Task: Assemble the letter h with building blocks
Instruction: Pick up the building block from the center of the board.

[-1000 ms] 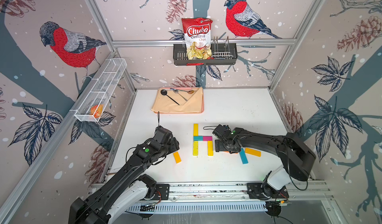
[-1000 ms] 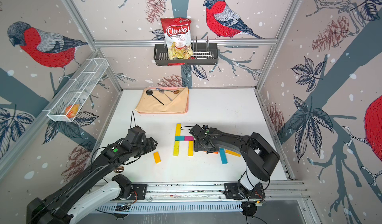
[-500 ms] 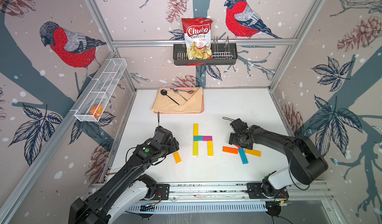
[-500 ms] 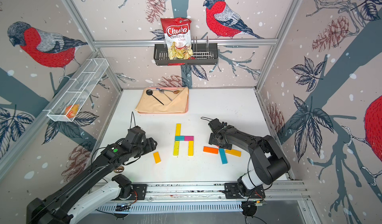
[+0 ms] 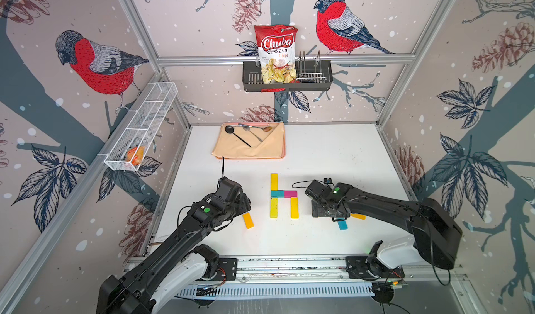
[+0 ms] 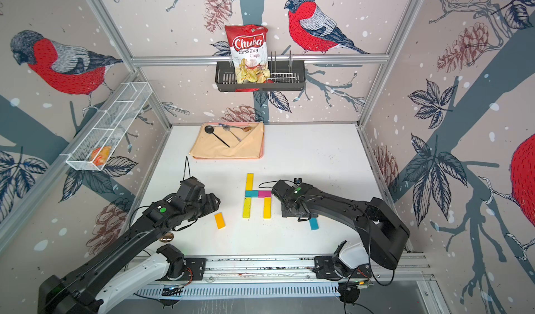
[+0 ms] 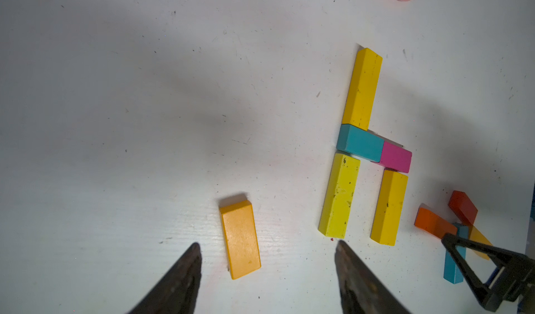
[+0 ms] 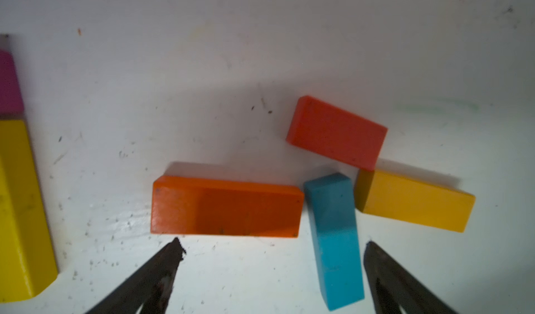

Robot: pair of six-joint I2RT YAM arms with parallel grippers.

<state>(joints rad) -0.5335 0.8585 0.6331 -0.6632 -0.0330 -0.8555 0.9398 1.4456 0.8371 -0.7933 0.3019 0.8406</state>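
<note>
The h lies flat mid-table: an upper yellow block and a lower yellow block make the stem, a teal block and a magenta block the bar, and a third yellow block the short leg. Near that leg, 4 spares cluster: an orange block, a red block, a blue block and an amber block. The right gripper hovers over them, jaws wide and empty. The left gripper, jaws apart and empty, hovers by a lone amber block. The letter looks complete, so any grab among the spares should drop straight down, clear of the leg.
</note>
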